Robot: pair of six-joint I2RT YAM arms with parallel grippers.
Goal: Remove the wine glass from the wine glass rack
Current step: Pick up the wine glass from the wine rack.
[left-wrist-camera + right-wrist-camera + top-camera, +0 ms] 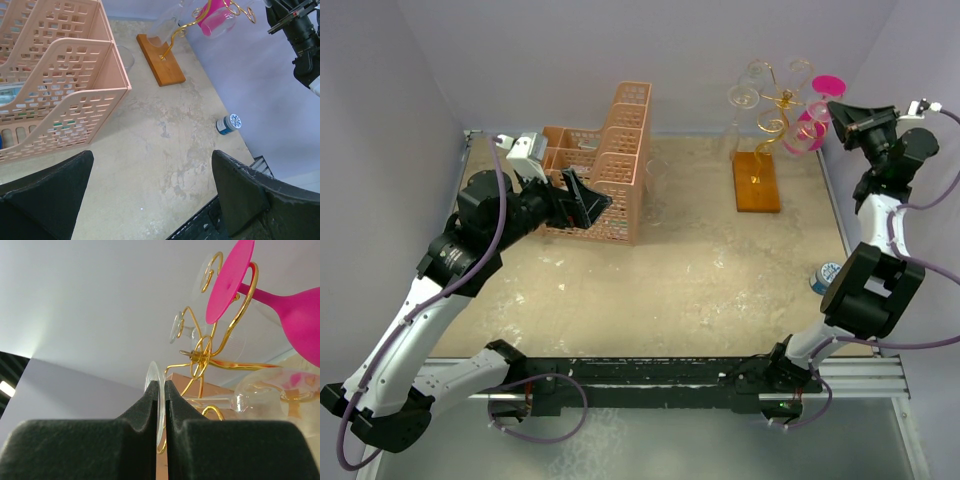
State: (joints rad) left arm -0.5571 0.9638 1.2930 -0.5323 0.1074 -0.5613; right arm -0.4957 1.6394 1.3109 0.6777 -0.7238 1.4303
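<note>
The wine glass rack (782, 100) is gold wire with curled arms on an orange base (757, 182) at the back right; it also shows in the left wrist view (161, 59) and the right wrist view (202, 356). My right gripper (838, 110) (161, 385) is raised beside the rack's right side, shut on the thin round foot of a clear wine glass (151, 375); its stem runs right to its bowl (272, 395). A pink wine glass (810, 128) (230, 280) hangs on the arm just above. My left gripper (582, 200) (152, 195) is open and empty, far left by the basket.
A peach lattice basket (605, 165) (55, 75) stands at the back left. More clear glasses (745, 95) hang on the rack's far arms. A small blue-and-white jar (822, 278) (229, 123) sits by the right wall. The walls close in the back and sides.
</note>
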